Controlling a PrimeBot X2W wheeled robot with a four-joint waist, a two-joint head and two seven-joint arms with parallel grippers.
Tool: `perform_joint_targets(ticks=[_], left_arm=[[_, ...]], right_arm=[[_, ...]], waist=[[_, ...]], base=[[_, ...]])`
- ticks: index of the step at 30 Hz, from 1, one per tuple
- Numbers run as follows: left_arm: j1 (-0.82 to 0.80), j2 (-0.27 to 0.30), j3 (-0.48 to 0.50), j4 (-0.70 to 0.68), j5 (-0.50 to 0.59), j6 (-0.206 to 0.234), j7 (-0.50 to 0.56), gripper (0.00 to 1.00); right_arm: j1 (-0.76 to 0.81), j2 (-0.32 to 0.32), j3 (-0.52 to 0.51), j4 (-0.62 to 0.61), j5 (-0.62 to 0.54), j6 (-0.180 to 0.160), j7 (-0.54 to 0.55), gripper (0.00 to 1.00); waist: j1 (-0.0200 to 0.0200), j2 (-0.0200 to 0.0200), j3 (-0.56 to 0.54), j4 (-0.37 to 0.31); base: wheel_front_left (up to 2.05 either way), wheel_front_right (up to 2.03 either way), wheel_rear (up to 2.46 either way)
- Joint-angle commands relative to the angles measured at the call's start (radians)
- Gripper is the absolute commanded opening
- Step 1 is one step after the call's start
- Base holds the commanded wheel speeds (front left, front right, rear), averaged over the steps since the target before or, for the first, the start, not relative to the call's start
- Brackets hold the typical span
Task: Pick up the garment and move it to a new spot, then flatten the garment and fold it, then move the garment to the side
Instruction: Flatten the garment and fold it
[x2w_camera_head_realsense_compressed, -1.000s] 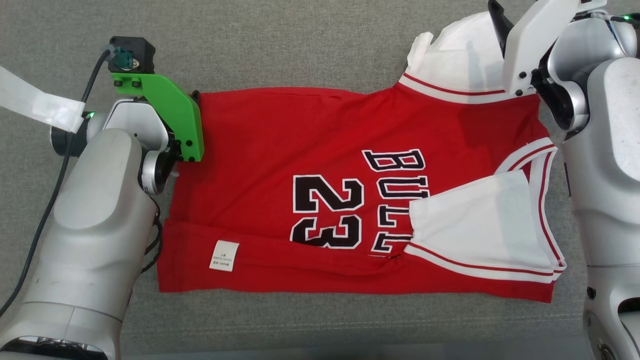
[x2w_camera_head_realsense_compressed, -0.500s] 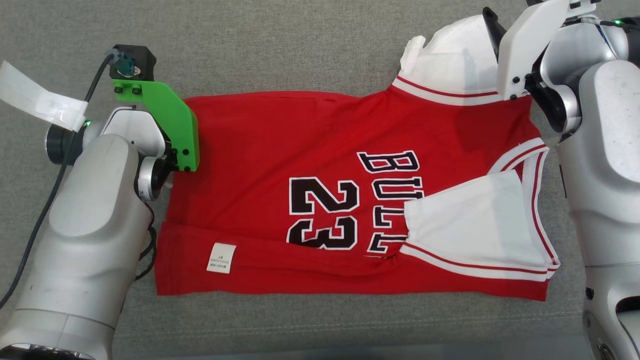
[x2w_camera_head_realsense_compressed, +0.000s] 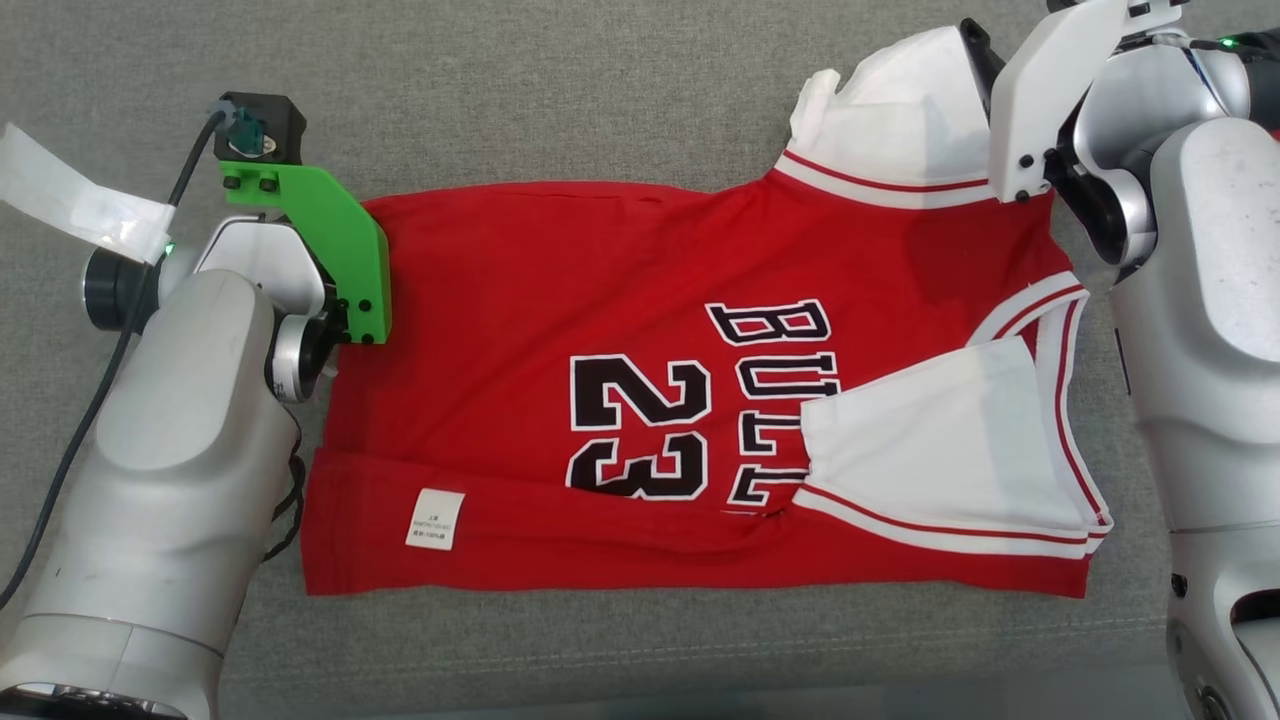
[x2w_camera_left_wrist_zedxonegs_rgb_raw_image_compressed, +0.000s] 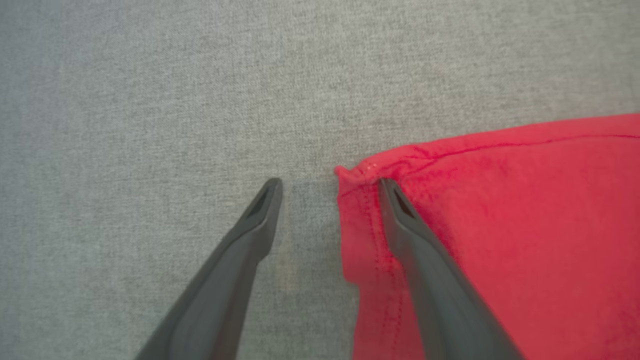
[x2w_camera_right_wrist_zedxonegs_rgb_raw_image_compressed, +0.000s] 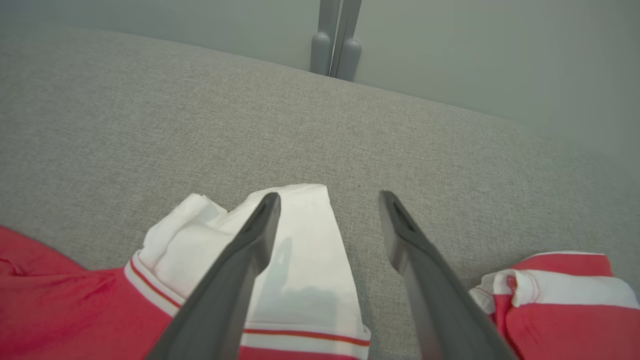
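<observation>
**Jersey check-in, nothing gripped**

Looking at a red jersey lying mostly flat across the middle of the grey cloth counter, number 23 up, near edge folded over. Seeing the left jaws spread wide at the hem corner, one finger over red cloth, the other over bare counter, gripping nothing. Same deal with the right jaws: wide apart above the far white sleeve, empty.

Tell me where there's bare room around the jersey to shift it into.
Widest free patch: the grey fabric surface beyond the far edge of the red basketball jersey, between the green wrist bracket and the bunched white sleeve. A narrower strip runs along the jersey's near edge. Both ends are crowded by the left arm and right arm.
</observation>
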Motion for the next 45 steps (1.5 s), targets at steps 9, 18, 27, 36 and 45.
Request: perform_joint_targets(ticks=[9,18,27,36,45], left_arm=[[-0.043,-0.005,-0.024,0.038,-0.014,-0.044,-0.003,0.0],[-0.06,-0.009,-0.038,0.06,-0.016,-0.058,0.018,0.0],[-0.073,-0.059,-0.068,0.075,-0.014,-0.063,-0.008,0.0],[-0.109,-0.118,-0.096,0.11,-0.016,-0.077,-0.041,0.0],[-0.134,-0.151,-0.114,0.149,-0.03,-0.091,-0.075,0.0]], right_arm=[[-0.004,-0.011,0.005,-0.01,0.011,0.0,0.008,1.0],[-0.02,-0.037,-0.024,-0.014,-0.005,0.0,0.037,1.0],[-0.102,-0.043,-0.058,0.124,-0.028,0.0,0.13,1.0],[-0.18,-0.119,0.052,0.288,0.025,-0.001,0.101,1.0],[-0.249,-0.158,0.102,0.413,0.086,-0.001,0.073,1.0]], waist=[[0.0,0.0,0.022,-0.014],[0.0,0.0,0.028,0.01],[0.0,0.0,0.036,0.058],[0.0,0.0,0.068,0.116],[0.0,0.0,0.098,0.152]], base=[[0.0,0.0,0.0],[0.0,0.0,0.0],[0.0,0.0,0.0],[0.0,0.0,0.0],[0.0,0.0,0.0]])
